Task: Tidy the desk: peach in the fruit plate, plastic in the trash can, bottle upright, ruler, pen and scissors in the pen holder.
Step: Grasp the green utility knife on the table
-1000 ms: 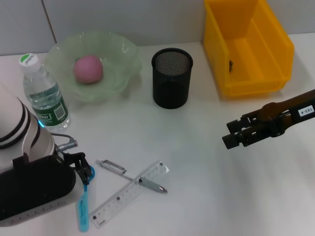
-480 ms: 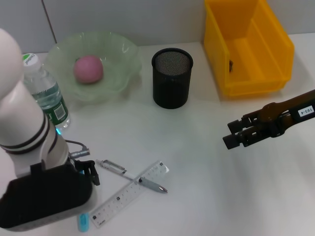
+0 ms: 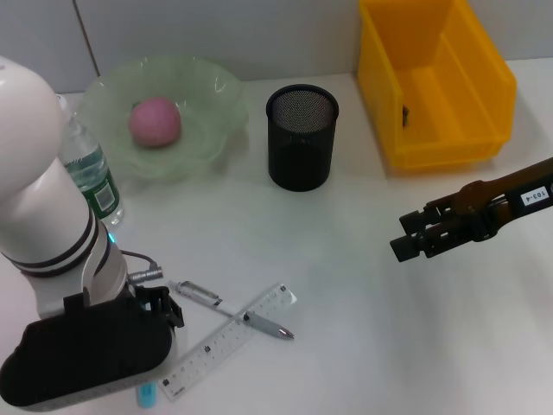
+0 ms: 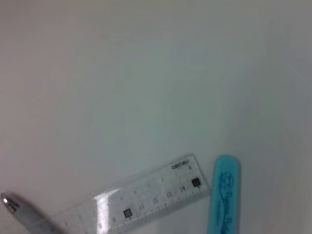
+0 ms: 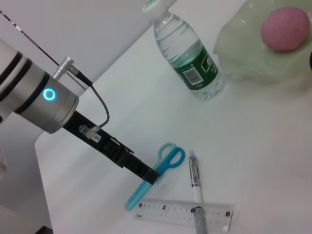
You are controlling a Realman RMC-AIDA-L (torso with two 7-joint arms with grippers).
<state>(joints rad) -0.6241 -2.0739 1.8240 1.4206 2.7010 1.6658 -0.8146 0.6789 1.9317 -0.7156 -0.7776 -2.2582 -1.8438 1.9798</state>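
Centrally, near the front edge of the white table (image 3: 346, 285), lie the flat items: a clear plastic ruler (image 3: 226, 340) with printed black marks, a slim pen (image 3: 232, 309) with a grey grip laid crosswise over it, and blue-handled scissors (image 5: 155, 172) with a sheathed blue blade just beside the ruler's end. The left gripper (image 5: 148, 174) is lowered over the scissors, its dark narrow fingertips at the point where the looped handles meet the blade; whether they are parted or pressed onto the scissors cannot be told. In the head view the bulky black wrist housing covers most of the scissors, leaving only a blue tip visible. Farther back stands the cylindrical black mesh pen holder (image 3: 301, 137). To its left, a translucent pale-green fruit plate (image 3: 207, 104) with a wavy rim holds the round pink peach (image 3: 155, 121). A clear water bottle (image 5: 187, 56) with a green label and white cap stands upright just beside the plate. A rigid yellow plastic bin (image 3: 432, 78), open-topped, sits at the back right. The right gripper (image 3: 406, 238) hangs above the table's right side, well apart from all objects, its black fingers close together.
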